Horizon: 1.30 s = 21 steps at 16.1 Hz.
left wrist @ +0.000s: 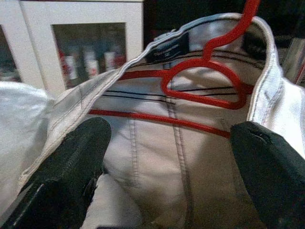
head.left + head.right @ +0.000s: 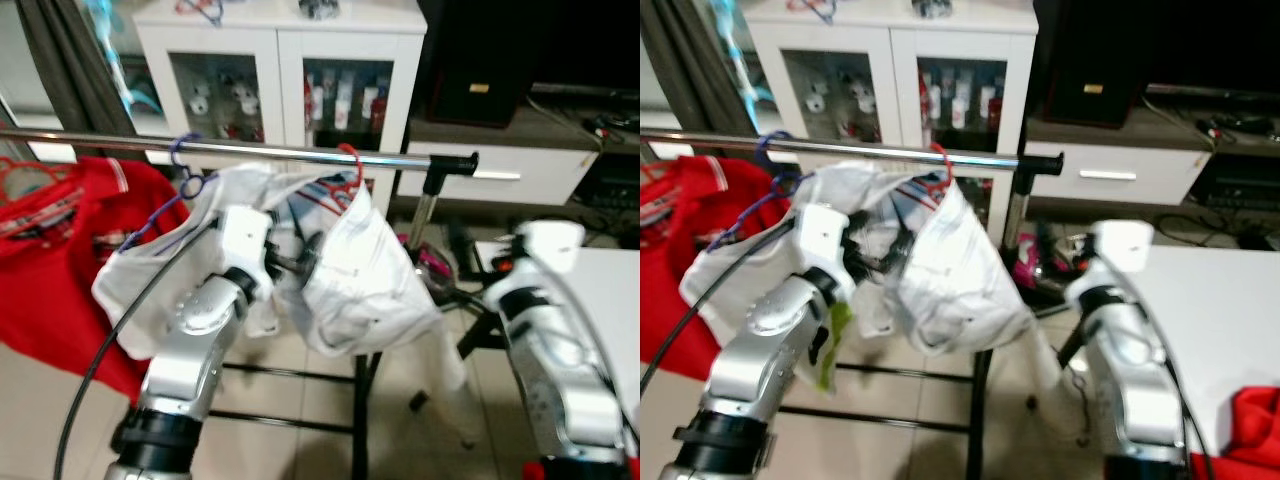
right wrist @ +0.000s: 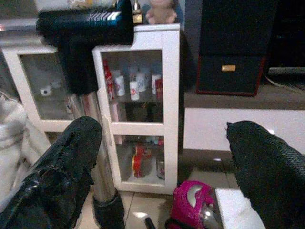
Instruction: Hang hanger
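A chrome clothes rail [image 2: 300, 152] runs across the scene on a black-footed stand, ending in a black end cap [image 2: 455, 161] above its upright post [image 2: 424, 215]. A red hanger [image 2: 347, 172] carrying a white garment [image 2: 360, 270] hangs from the rail by its hook, near the rail's right end. In the left wrist view the hanger's red neck and shoulder bar [image 1: 209, 81] sit inside the garment's collar, just under a dark label [image 1: 167, 49].

The left claw [image 2: 292, 262] is raised to the white garment, its tips among the folds just below the hanger; in its own wrist view the two black fingers [image 1: 66, 171] stand wide apart with the collar and cloth between them, clamped on nothing. To its left a second white garment hangs on a blue hanger [image 2: 185, 170], and further left a red shirt [image 2: 60, 240] hangs on the same rail.

The right claw [image 3: 162, 176] is held out to the right of the rail's post, near a white counter [image 2: 605, 290]. Its wrist view shows its black fingers [image 3: 267, 167] spread apart and empty, looking past the post and end cap toward a white glass-door cabinet [image 3: 143, 86] with small bottles inside, and a pink object [image 3: 193, 202] on the floor.

Behind the rail stand the white cabinet and a dark speaker [image 2: 480, 60].
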### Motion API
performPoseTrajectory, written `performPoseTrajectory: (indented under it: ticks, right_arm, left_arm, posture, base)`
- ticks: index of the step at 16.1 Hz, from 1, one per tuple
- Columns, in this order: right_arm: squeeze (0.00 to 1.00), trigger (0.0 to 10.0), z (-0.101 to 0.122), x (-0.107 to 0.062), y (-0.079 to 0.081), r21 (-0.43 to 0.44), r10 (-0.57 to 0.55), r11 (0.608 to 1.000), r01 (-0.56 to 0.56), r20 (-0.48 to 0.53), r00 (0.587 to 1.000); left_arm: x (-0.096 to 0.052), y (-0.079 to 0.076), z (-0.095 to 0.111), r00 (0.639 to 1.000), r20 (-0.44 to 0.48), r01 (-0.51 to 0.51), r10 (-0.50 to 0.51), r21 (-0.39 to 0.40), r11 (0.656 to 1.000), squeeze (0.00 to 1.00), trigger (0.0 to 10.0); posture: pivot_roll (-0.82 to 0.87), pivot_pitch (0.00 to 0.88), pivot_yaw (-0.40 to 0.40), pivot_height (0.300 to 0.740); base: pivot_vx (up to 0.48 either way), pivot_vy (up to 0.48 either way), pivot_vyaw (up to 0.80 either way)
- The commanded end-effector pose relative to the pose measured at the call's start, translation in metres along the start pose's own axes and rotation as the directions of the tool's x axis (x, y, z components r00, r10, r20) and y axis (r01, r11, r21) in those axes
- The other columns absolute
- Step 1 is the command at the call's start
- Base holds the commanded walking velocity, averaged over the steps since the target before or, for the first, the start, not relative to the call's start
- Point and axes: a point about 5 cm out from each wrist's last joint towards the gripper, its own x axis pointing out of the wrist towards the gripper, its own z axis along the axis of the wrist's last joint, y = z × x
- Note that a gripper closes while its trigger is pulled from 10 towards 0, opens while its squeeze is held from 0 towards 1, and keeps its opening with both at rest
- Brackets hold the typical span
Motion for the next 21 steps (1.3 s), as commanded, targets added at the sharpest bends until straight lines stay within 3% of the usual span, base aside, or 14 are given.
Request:
performPoseTrajectory:
  ticks: [1, 2, 3, 4, 5, 8, 10, 11, 13, 14, 15, 19, 21]
  right_arm:
    - [0.0, 10.0, 0.007, -0.004, 0.004, 0.005, 0.091, 0.996, -0.091, 0.027, 0.996]
    - [0.0, 10.0, 0.009, -0.005, 0.005, -0.003, 0.111, 0.994, -0.111, 0.032, 0.993]
    - [0.0, 10.0, 0.013, -0.007, 0.003, -0.013, 0.161, 0.987, -0.161, 0.043, 0.986]
    - [0.72, 10.0, 0.018, -0.008, 0.003, -0.004, 0.22, 0.975, -0.22, 0.05, 0.974]
    - [1.0, 10.0, 0.02, -0.009, 0.004, 0.0, 0.259, 0.966, -0.259, 0.049, 0.965]
    - [1.0, 10.0, 0.029, -0.008, 0.019, 0.017, 0.429, 0.903, -0.43, 0.026, 0.903]
    - [1.0, 10.0, 0.037, 0.001, 0.042, 0.013, 0.528, 0.849, -0.528, 0.007, 0.849]
    - [1.0, 10.0, 0.037, 0.005, 0.047, -0.006, 0.532, 0.847, -0.532, -0.004, 0.847]
    - [1.0, 10.0, 0.031, 0.027, 0.053, -0.048, 0.466, 0.881, -0.47, -0.083, 0.881]
    - [1.0, 10.0, 0.025, 0.039, 0.057, -0.071, 0.455, 0.879, -0.472, -0.178, 0.873]
    - [1.0, 10.0, 0.024, 0.04, 0.059, -0.071, 0.469, 0.87, -0.488, -0.192, 0.862]
    - [1.0, 10.0, 0.036, 0.051, 0.066, -0.078, 0.507, 0.848, -0.525, -0.17, 0.845]
    - [1.0, 10.0, 0.047, 0.057, 0.071, -0.077, 0.515, 0.848, -0.524, -0.106, 0.85]
  left_arm:
    - [-0.009, 0.009, 0.0, 1.0, -0.011, -0.001, 0.002, 0.015, 1.0, 0.27, 10.0]
    - [-0.009, 0.009, 0.0, 1.0, -0.015, 0.01, -0.01, 0.023, 1.0, 0.26, 10.0]
    - [-0.013, 0.009, -0.001, 0.998, -0.03, 0.057, -0.056, 0.031, 0.998, 0.13, 10.0]
    - [-0.017, 0.01, -0.001, 0.993, -0.052, 0.106, -0.104, 0.037, 0.994, 0.0, 10.0]
    - [-0.019, 0.01, -0.001, 0.989, -0.067, 0.134, -0.131, 0.046, 0.99, 0.0, 10.0]
    - [-0.028, 0.016, -0.002, 0.967, -0.13, 0.23, -0.217, 0.089, 0.969, 0.0, 10.0]
    - [-0.036, 0.017, -0.002, 0.936, -0.176, 0.326, -0.304, 0.111, 0.939, 0.0, 10.0]
    - [-0.038, 0.017, -0.002, 0.93, -0.182, 0.344, -0.32, 0.115, 0.932, 0.0, 10.0]
    - [-0.038, 0.016, -0.001, 0.917, -0.186, 0.374, -0.352, 0.1, 0.922, 0.0, 10.0]
    - [-0.038, 0.011, 0.001, 0.901, -0.181, 0.414, -0.393, 0.091, 0.906, 0.0, 10.0]
    - [-0.038, 0.01, 0.001, 0.896, -0.182, 0.425, -0.405, 0.088, 0.901, 0.0, 10.0]
    - [-0.045, 0.012, -0.001, 0.879, -0.205, 0.454, -0.43, 0.089, 0.887, 0.0, 10.0]
    - [-0.046, 0.013, -0.001, 0.884, -0.204, 0.445, -0.421, 0.094, 0.89, 0.0, 10.0]
  posture:
    - [-0.02, 0.0, 0.002, 0.74]
    - [-0.02, 0.0, 0.002, 0.74]
    - [-0.02, 0.0, 0.002, 0.74]
    - [-0.02, 0.0, 0.005, 0.74]
    - [-0.02, 0.0, 0.005, 0.74]
    - [-0.02, 0.0, 0.012, 0.74]
    - [-0.02, 0.0, 0.025, 0.74]
    - [-0.02, 0.0, 0.025, 0.74]
    - [-0.03, 0.0, 0.035, 0.74]
    - [-0.03, 0.0, 0.035, 0.74]
    - [-0.02, 0.0, 0.036, 0.74]
    - [-0.02, 0.0, 0.036, 0.74]
    - [-0.01, 0.0, 0.018, 0.74]
  base:
    - [0.0, 0.0, 0.0]
    - [0.0, 0.0, 0.0]
    - [0.0, 0.0, 0.0]
    - [0.0, 0.0, 0.0]
    - [0.0, 0.0, 0.0]
    - [0.0, 0.0, 0.0]
    - [0.0, 0.0, 0.0]
    - [0.0, 0.0, 0.0]
    - [0.0, 0.0, 0.0]
    - [0.0, 0.0, 0.0]
    - [0.0, 0.0, 0.0]
    - [0.0, 0.0, 0.0]
    - [0.0, 0.0, 0.0]
